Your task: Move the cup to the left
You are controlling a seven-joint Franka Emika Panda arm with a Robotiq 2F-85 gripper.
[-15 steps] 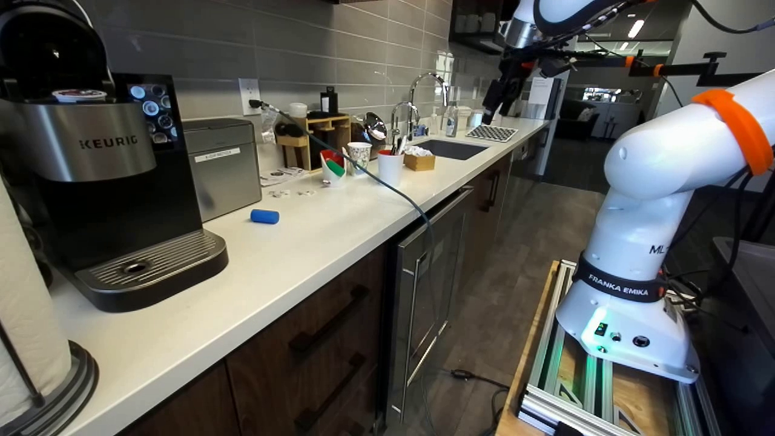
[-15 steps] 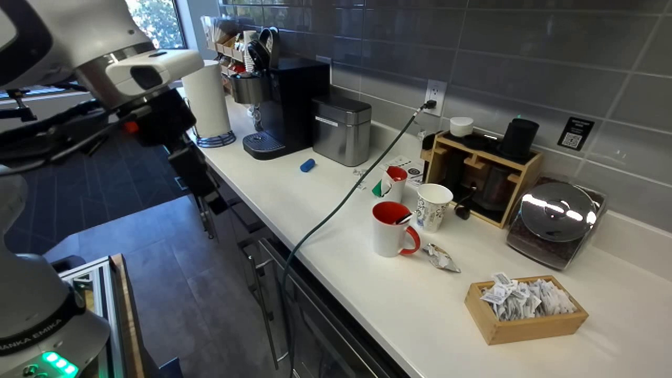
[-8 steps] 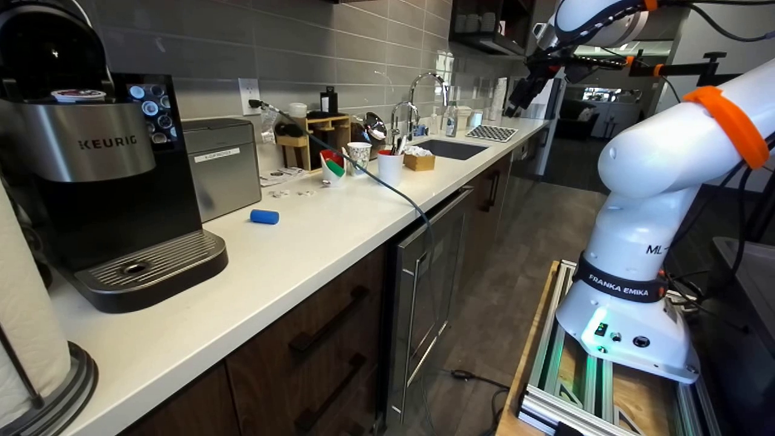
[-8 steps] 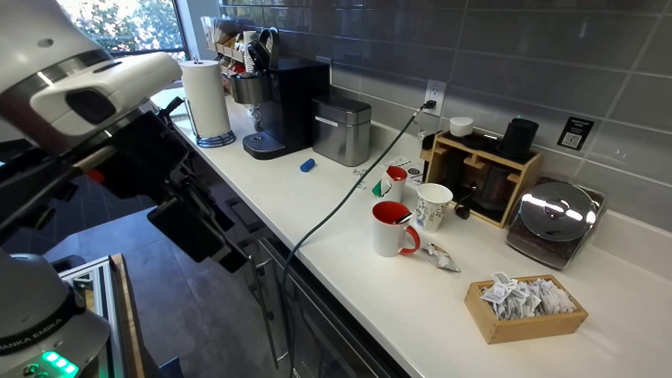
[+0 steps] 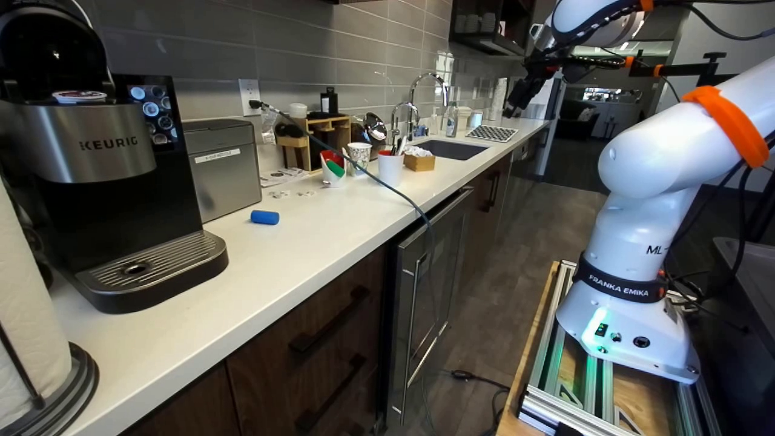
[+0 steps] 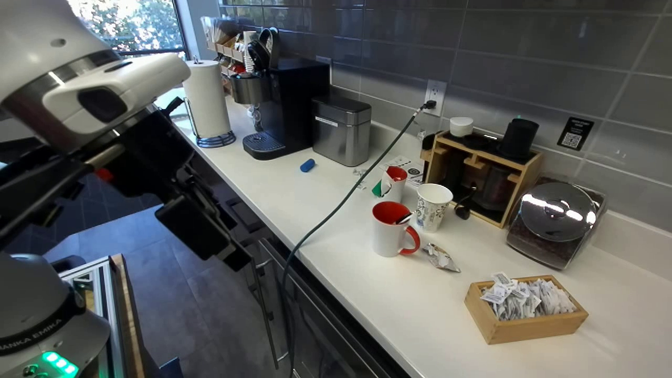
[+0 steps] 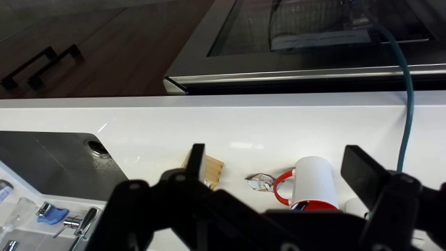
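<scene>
One patterned cup [image 6: 430, 212] stands toward the back edge of the tabletop [image 6: 415, 310], red-handled mug [image 6: 386, 239] near it with slim items [image 6: 405, 217] inside, packets [image 6: 530, 303] filling the wooden box [image 6: 538, 331]; fingers [image 7: 360, 167] hang wide apart! Grey tiles [image 6: 525, 63] behind.

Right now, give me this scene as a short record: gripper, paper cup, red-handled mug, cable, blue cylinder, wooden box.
Gripper: open, nothing held
Patterned paper cup: upright on the counter, not gripped
Red-handled mug: upright, beside the paper cup
Cable: runs from the wall outlet over the counter's front edge
Blue cylinder: on its side near the coffee machine
Wooden box: holds white packets
</scene>
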